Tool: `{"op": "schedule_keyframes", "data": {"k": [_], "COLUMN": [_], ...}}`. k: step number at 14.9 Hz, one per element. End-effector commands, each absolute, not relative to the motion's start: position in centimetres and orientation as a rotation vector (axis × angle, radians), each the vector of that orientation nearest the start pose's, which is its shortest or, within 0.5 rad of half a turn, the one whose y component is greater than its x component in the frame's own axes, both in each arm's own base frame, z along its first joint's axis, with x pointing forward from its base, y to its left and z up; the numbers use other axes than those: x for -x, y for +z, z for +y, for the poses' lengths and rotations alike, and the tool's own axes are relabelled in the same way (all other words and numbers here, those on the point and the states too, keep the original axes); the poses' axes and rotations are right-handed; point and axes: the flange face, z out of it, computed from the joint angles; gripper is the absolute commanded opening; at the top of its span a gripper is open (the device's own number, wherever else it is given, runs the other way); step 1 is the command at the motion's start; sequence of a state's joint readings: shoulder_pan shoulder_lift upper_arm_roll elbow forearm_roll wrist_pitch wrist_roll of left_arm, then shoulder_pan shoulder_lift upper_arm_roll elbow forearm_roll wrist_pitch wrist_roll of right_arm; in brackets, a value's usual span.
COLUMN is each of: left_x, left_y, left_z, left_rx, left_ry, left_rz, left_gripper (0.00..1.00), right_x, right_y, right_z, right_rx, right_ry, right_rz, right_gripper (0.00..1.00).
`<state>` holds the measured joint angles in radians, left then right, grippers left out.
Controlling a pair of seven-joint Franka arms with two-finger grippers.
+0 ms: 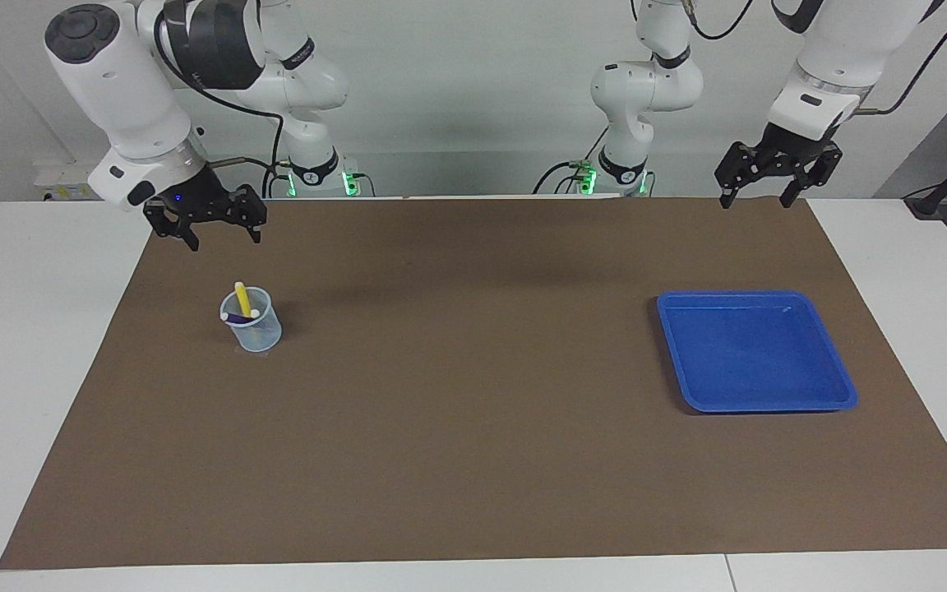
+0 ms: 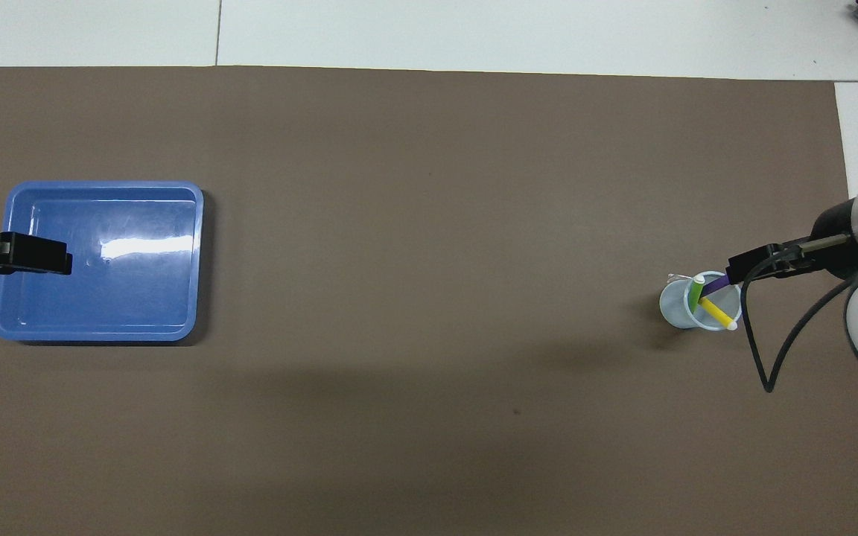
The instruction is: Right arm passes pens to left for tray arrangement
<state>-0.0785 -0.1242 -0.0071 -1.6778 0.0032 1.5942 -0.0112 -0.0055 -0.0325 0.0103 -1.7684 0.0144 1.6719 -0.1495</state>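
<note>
Three pens stand in a small translucent cup toward the right arm's end of the mat: yellow, purple and green; the green one is hidden in the facing view. My right gripper, with the blue wrist light, hangs open and empty in the air over the mat just beside the cup. The blue tray lies empty toward the left arm's end. My left gripper hangs open and empty over the mat's edge by the tray.
A brown mat covers most of the white table. The arms' bases with green lights stand at the table's edge nearest the robots.
</note>
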Motion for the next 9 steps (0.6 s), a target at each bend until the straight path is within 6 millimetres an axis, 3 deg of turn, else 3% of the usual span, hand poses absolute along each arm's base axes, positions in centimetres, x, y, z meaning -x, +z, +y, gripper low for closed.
{"op": "schedule_keyframes", "data": {"k": [1,4,9], "left_x": [-50.4,-49.9,-49.0], "left_y": [64.2,63.8,62.9], "left_z": [-4.7,-5.1,-7.0], "left_rx": [3.134,3.184,3.255], "left_ry": [-0.049,-0.029,0.001], "left_rz": [0.135,0.056,-0.030], "left_gripper": [1.00,1.00,1.00], "right_x": [-54.7,-55.9,-55.3], "right_y": [53.5,50.9,47.0], "right_z": [0.1,0.2,0.4], "right_rx": [3.098,3.076,3.032], "right_ry": [0.054,0.040,0.061], "right_rz": [-0.339,-0.505,-0.706], "right_gripper": [1.00,1.00,1.00]}}
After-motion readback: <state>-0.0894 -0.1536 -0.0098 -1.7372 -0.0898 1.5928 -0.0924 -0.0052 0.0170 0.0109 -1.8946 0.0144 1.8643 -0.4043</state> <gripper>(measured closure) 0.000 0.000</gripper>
